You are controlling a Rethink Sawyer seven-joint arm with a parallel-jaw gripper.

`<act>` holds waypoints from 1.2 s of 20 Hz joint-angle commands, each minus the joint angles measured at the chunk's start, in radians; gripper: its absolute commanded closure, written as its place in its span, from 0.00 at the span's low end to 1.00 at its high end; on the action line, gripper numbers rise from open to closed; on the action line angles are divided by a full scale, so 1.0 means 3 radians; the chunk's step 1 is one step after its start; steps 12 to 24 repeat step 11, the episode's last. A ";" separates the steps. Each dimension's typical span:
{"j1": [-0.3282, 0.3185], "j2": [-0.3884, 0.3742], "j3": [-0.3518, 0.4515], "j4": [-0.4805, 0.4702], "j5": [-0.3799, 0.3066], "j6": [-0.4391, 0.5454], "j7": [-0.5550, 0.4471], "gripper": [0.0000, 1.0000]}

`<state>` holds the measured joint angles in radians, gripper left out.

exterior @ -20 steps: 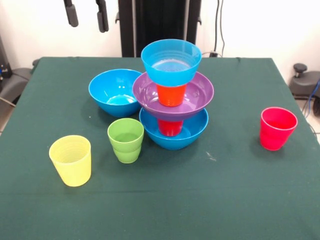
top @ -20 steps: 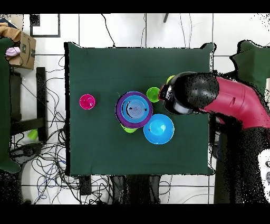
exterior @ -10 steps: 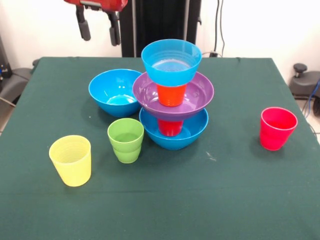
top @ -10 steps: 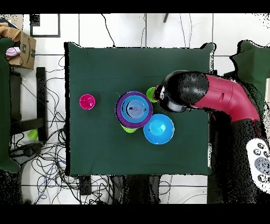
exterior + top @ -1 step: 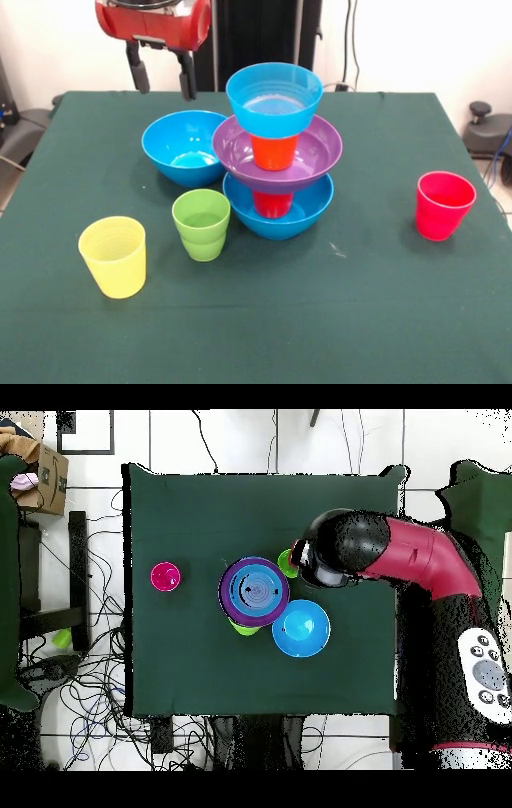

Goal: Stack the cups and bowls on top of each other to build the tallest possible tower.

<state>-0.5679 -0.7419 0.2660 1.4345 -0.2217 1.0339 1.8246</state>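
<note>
The tower (image 5: 276, 152) stands mid-table: a large blue bowl (image 5: 308, 210), a red cup (image 5: 272, 203), the purple bowl (image 5: 320, 148), an orange cup (image 5: 274, 152) and a small blue bowl (image 5: 274, 98) on top. My gripper (image 5: 162, 78) hangs open and empty above the table on the near side of a loose blue bowl (image 5: 186, 148), left of the tower. A green cup (image 5: 202, 224), a yellow cup (image 5: 114, 256) and a pinkish-red cup (image 5: 444, 205) stand apart on the cloth. From overhead the arm (image 5: 385, 556) hides the gripper and part of the green cup (image 5: 286, 563).
The green table (image 5: 336, 320) has open cloth along its near side. In the overhead view a light green rim (image 5: 241, 628) shows from under the tower (image 5: 255, 591), beside the loose blue bowl (image 5: 301, 628). The pinkish-red cup (image 5: 165, 576) stands alone.
The gripper has come down into the front view and shifted right toward the tower, still open. In the overhead view the arm swung further over the table. Cups and bowls have not moved.
</note>
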 commanded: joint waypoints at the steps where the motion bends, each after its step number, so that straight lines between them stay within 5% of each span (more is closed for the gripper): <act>1: -0.0174 -0.0150 0.0341 0.0278 -0.0042 -0.0246 -0.0647 0.00; 6: -0.0420 -0.0251 0.0499 0.0284 -0.0049 -0.0017 -0.0965 0.00; 11: -0.0576 -0.0091 0.0652 0.0258 -0.0151 -0.0036 -0.1017 0.00; 24: -0.0576 -0.0091 0.0652 0.0258 -0.0151 -0.0036 -0.1017 0.00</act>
